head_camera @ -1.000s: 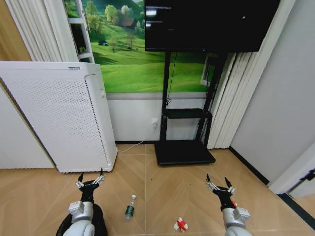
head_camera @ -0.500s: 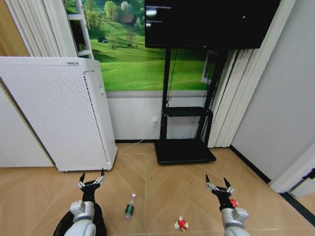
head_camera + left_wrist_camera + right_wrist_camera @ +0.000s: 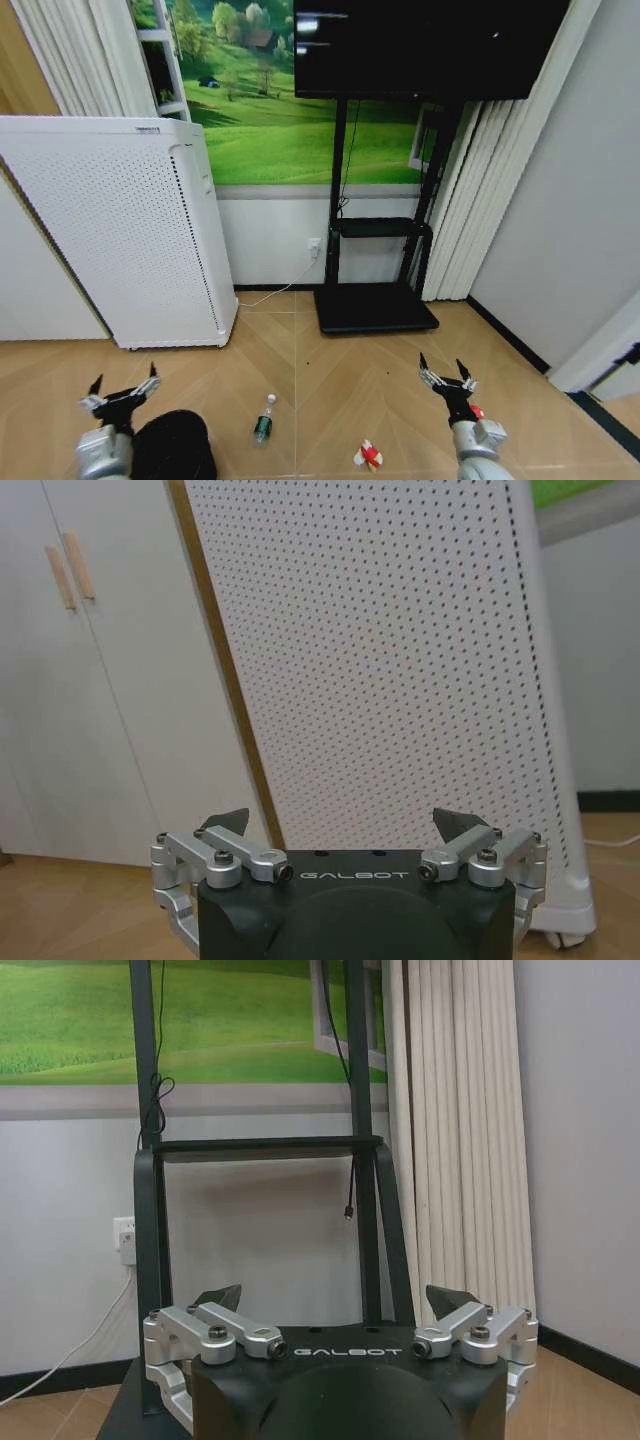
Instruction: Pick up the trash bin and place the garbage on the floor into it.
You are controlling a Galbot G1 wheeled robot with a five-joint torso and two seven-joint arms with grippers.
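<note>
Trash bin: small, black, round, dark matte sides; stands on the floor at the near left, just right of the left gripper.

Floor: light tan wood laid in a chevron pattern.

Bottle: clear plastic, green label, lying on its side near the middle, just right of the bin.

Wrapper: crumpled, red and white, on the floor right of the bottle, near the front edge.

Red scrap: small, mostly hidden behind the right gripper; its shape cannot be told.

Left gripper: silver metal links, black pointed tips, jaws spread wide and holding nothing; low at the near left. Its wrist view shows the same spread tips facing the air purifier and pale cupboard doors.

Right gripper: same build, jaws spread and empty, low at the near right. Its wrist view faces the black TV stand, a wall socket and pleated curtains.

Air purifier: tall, white, finely perforated box, far left.

TV stand: black metal with a dark screen above, far middle.
</note>
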